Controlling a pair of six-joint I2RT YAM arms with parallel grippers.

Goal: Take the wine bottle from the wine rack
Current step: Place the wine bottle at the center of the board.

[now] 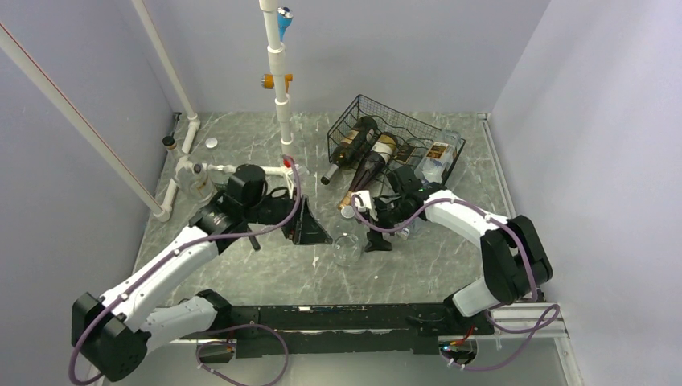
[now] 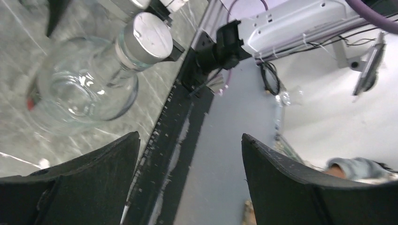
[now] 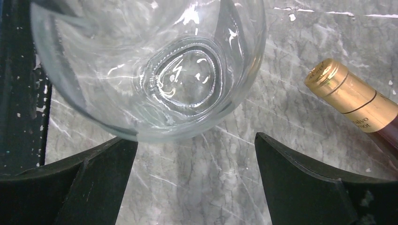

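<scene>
The black wire wine rack (image 1: pixel 402 133) stands at the back right and holds several bottles. A dark wine bottle (image 1: pixel 374 161) with a white label leans out of its front, its gold foil top (image 1: pixel 347 199) down by the table. That gold top shows at the right of the right wrist view (image 3: pixel 345 96). My right gripper (image 1: pixel 375 233) is open and empty just in front of the rack, over bare table (image 3: pixel 195 145), right of the gold top. My left gripper (image 1: pixel 310 223) is open and empty (image 2: pixel 190 140), to the left of the rack.
A clear bottle stands between the two grippers and also shows in both wrist views (image 3: pixel 150 65) (image 2: pixel 80 91). A silver cap (image 2: pixel 146 32) sits on top of it. A white pipe frame (image 1: pixel 277 88) rises at the back left. A clear bottle (image 1: pixel 438 157) lies in the rack's right side.
</scene>
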